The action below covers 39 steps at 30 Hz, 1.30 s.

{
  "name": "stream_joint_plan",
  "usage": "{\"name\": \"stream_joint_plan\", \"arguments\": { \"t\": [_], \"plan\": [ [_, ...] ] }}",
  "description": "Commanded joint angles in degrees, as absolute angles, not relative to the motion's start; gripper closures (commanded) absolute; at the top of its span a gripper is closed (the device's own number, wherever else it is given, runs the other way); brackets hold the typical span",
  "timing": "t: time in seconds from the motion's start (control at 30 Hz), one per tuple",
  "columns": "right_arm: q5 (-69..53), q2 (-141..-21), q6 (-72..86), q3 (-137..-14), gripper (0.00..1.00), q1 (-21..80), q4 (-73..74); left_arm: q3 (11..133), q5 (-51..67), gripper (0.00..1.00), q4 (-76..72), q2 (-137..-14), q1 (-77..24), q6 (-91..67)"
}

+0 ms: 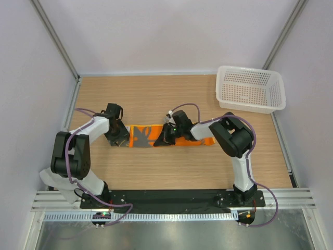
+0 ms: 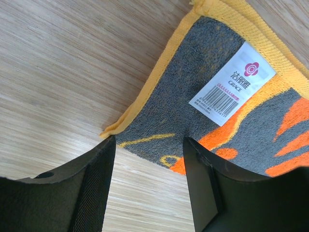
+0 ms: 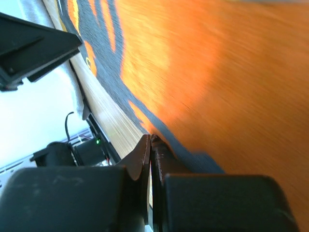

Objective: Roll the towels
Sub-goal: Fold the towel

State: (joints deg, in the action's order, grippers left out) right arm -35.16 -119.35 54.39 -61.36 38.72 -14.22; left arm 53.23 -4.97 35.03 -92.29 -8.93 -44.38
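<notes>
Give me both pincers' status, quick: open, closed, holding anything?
Left pincer: open, holding nothing, at a corner of the orange towel.
Right pincer: closed, apparently pinching that towel's edge.

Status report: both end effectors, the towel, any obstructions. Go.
Left end effector open over tagged corner of orange towel. Right end effector shut at its near edge, grip unclear. Towel flat, unrolled. Basket far corner, not obstructing.
</notes>
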Motion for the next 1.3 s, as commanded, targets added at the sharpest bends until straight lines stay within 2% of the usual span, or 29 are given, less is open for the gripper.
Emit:
{"name": "stream_joint_plan", "arguments": {
  "t": [0.0, 0.43, 0.6, 0.73, 0.83, 0.87, 0.93, 0.97, 1.0, 1.13, 1.27],
  "plan": [
    [-33.6, -117.8, 51.1, -53.9, 0.99, 34.9, -11.4, 53.3, -7.9, 0.41, 35.9, -92.3, -8.8, -43.2],
    [-39.5, -110.7, 43.2, -38.4, 0.99, 20.6, -9.5, 53.7, -9.0, 0.41, 36.8, -92.1, -7.7, -43.2],
    [-41.1, -107.0, 40.2, -38.8, 0.99, 20.2, -5.4, 54.0, -7.7, 0.42, 36.6, -91.1, -7.8, -43.6],
    [-41.2, -105.6, 40.5, -41.4, 0.98, 21.0, -2.6, 53.8, -7.6, 0.39, 37.0, -86.8, -10.4, -44.5],
    [-40.1, -102.7, 40.4, -44.1, 0.89, 22.2, 0.9, 53.5, -6.7, 0.35, 38.4, -83.0, -14.8, -46.6],
    [-39.6, -101.7, 40.3, -45.1, 0.81, 22.8, 2.3, 53.2, -6.0, 0.33, 38.8, -81.5, -15.9, -47.3],
    [-38.3, -98.4, 39.5, -48.0, 0.71, 23.2, 6.5, 52.3, -5.4, 0.27, 39.5, -80.4, -18.2, -49.0],
    [-38.0, -97.6, 39.1, -49.0, 0.61, 23.4, 8.0, 51.9, -5.4, 0.26, 39.8, -79.9, -20.2, -49.7],
    [-37.5, -96.3, 38.9, -50.0, 0.57, 23.4, 9.6, 51.4, -5.8, 0.25, 40.8, -79.0, -21.1, -50.3],
    [-34.9, -91.2, 36.6, -56.0, 0.48, 23.4, 18.0, 47.8, -4.7, 0.24, 40.9, -77.2, -23.7, -53.3],
    [-33.2, -88.0, 35.6, -58.9, 0.47, 23.3, 21.4, 45.1, -3.7, 0.25, 39.7, -75.9, -26.7, -56.2]
  ]
}}
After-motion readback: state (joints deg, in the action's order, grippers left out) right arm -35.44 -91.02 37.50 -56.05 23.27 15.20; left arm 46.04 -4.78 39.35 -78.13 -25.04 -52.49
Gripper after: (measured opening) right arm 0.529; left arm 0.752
